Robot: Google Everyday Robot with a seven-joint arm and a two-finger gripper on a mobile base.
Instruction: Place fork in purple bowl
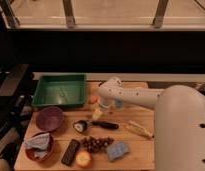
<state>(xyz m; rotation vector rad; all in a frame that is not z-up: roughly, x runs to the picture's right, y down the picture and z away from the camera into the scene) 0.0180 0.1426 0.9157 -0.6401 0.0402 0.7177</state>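
Hovering claw (98, 111) right of purple bowl (49, 118)

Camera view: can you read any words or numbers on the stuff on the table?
None: no text can be read anywhere.
The green tray and purple bowl look plain.
If the blue block or dark flat bar has print, it is too small to read.
The gripper, low over the table just right of the tray, shows no label.
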